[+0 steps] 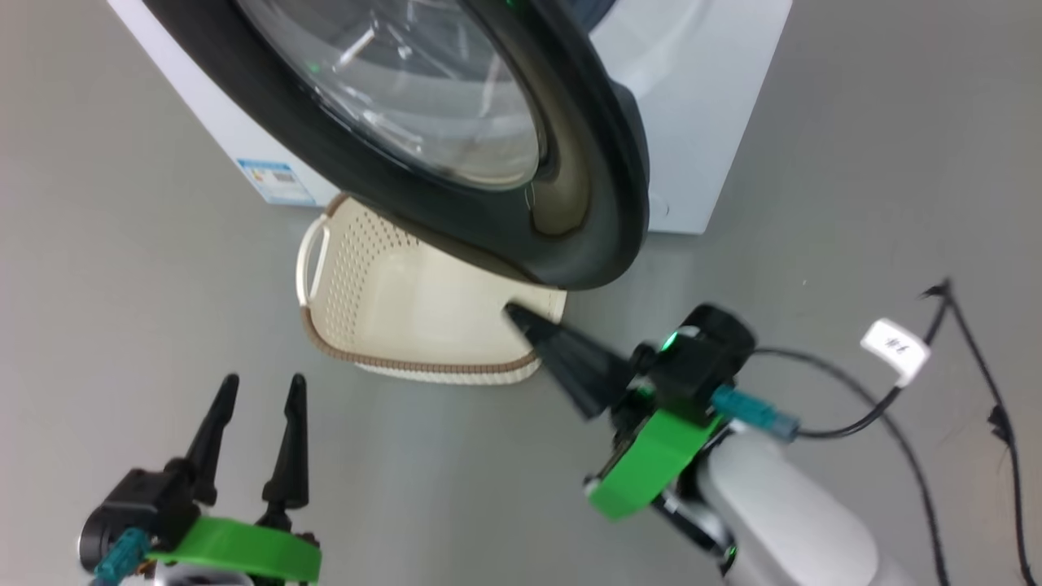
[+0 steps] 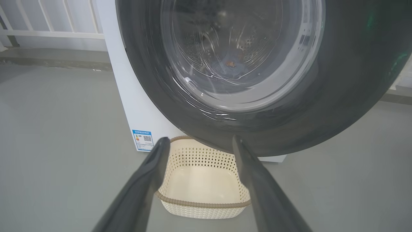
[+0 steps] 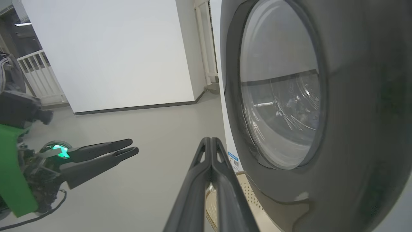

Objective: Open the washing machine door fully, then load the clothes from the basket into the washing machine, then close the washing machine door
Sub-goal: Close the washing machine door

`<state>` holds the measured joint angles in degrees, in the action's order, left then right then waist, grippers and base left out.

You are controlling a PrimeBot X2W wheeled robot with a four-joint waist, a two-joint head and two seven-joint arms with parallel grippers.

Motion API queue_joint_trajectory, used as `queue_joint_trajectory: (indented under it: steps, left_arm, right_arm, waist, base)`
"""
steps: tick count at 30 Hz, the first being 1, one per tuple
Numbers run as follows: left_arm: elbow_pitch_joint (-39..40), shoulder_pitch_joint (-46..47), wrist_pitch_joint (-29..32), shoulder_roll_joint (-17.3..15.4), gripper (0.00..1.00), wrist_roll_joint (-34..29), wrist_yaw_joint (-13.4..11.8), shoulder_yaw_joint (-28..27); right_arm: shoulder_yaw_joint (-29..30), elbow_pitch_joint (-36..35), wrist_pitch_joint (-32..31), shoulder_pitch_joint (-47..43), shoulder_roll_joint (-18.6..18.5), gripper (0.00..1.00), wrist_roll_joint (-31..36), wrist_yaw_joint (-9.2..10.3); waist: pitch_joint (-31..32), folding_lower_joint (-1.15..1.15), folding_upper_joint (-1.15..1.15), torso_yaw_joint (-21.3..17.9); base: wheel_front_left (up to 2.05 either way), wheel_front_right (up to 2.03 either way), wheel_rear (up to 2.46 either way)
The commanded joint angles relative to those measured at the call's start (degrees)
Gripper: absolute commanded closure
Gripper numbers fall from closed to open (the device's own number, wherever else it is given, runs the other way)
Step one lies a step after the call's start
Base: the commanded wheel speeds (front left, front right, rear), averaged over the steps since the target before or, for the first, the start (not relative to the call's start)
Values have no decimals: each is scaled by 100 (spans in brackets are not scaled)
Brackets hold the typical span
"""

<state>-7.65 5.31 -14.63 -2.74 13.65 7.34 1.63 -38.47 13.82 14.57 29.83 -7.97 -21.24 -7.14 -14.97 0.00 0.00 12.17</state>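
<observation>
My right gripper (image 1: 513, 311) has its jaws together, tips near the lower rim of the large round glossy-black, glass-windowed washing machine door (image 1: 423, 106), part open above the cream perforated plastic basket (image 1: 423, 368); left gripper (image 1: 264, 381) jaws apart. The door seems stiff, heavy, slick: I'd push its rim

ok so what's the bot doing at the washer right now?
The basket is empty, and blue clothes show through the glass inside the drum, so loading looks done. The washing machine door stands ajar, out over the basket, away from the washing machine. The right gripper, shut, has its tip at the door's lower rim, probably to push it closed; I can't tell whether it touches. The left gripper is open with nothing in it, low and left of the basket.
</observation>
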Motion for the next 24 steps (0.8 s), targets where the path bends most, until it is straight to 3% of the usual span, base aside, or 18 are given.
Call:
queue_joint_trajectory:
  steps: [1,24]
  left_arm:
    - [116,225,-37,-84,0,54,14,-125]
    - [55,824,-37,-181,0,278,14,159]
  right_arm:
    - [119,-159,40,103,143,100,80,-35]
    - [1819,-467,42,711,357,100,734,-35]
  waist:
    - [-256,0,0,59]
    - [-1099,0,0,205]
  base:
    - [0,0,0]
    - [0,0,0]
